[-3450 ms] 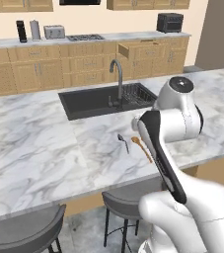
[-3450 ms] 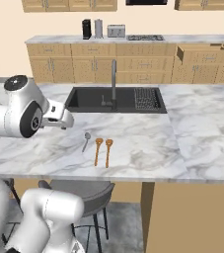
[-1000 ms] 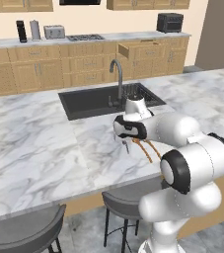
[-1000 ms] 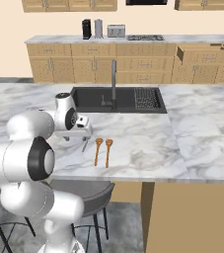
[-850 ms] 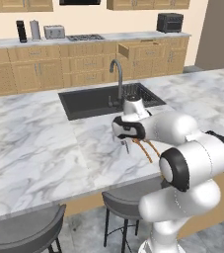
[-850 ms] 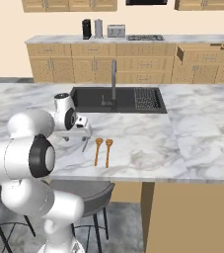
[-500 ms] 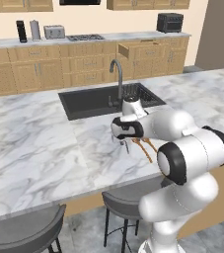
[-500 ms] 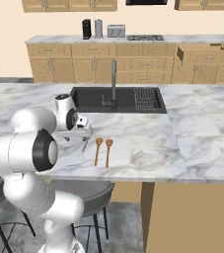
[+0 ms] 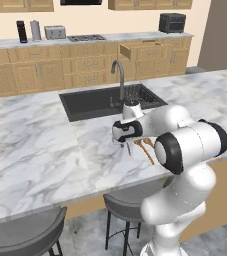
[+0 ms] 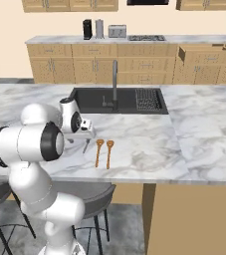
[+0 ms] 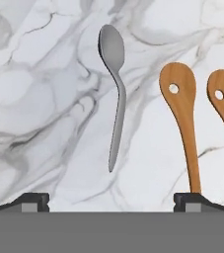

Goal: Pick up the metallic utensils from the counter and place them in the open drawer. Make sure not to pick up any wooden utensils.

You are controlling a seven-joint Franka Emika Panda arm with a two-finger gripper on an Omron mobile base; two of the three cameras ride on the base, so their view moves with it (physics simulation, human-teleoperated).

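A small all-grey metal spoon (image 11: 114, 104) lies on the marble counter (image 9: 35, 145), its bowl pointing away from the hand. My gripper (image 11: 114, 202) hovers just above its handle end, open, with the fingertips (image 11: 32, 201) spread wide to either side and nothing between them. Two wooden spoons (image 11: 183, 123) lie parallel just to its right. From the base the gripper (image 10: 87, 127) hangs over the metal spoon (image 10: 86, 146), left of the wooden spoons (image 10: 103, 153). The gripper (image 9: 124, 134) sits by the sink's front edge. The open drawer (image 9: 142, 50) juts from the far cabinets.
A black sink (image 10: 112, 99) with a curved steel tap (image 10: 115, 79) lies just behind the hand. The open drawer (image 10: 204, 55) is across the aisle at the back right. Stools (image 9: 130, 205) stand under the counter's near edge.
The arm has swung from a raised pose down over the metal spoon. In the last second the hand has barely shifted and the jaws have stayed wide.
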